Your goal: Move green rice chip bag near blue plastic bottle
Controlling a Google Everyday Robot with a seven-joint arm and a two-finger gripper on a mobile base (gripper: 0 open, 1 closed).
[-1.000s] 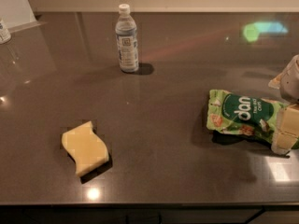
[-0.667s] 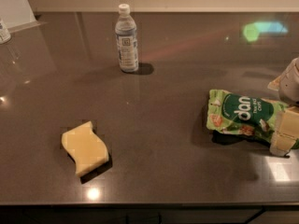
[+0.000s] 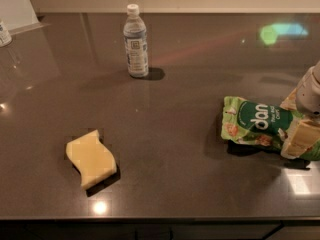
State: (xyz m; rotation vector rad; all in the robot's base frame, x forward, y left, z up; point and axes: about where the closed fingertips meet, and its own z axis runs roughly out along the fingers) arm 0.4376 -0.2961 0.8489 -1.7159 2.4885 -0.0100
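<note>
Big dark glossy stone countertop (image 3: 190,74). The crinkled light-green rice chip bag (image 3: 255,121) lies flat right at the cream-coloured robot gripper (image 3: 299,124), which sits over the bag's right end; can't tell if it's clamped. Yellow wavy sponge (image 3: 91,158) is far left of the gripper, nearer the front edge. Small clear bluish plastic bottle (image 3: 136,41) stands upright well off to its left, further back.
</note>
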